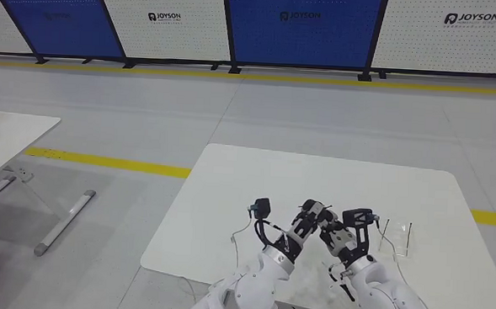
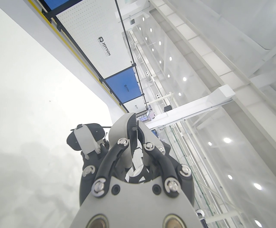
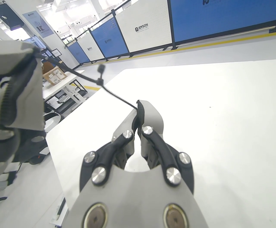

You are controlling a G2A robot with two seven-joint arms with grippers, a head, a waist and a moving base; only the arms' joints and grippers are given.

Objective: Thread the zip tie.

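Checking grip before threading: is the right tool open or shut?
Shut: the right tool clamps one end of the thin black plastic zip tie, fingertips pressed together.

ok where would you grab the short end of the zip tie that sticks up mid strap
Probably the thicker tip of the zip tie, jaws across it, coming from its free side: it stands clear of the stretch between the right gripper and left gripper, both shut on it.

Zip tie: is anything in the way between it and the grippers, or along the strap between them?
Nothing visible. The right gripper and the left gripper are each shut on the zip tie, and its strap spans the open gap between them above the table.
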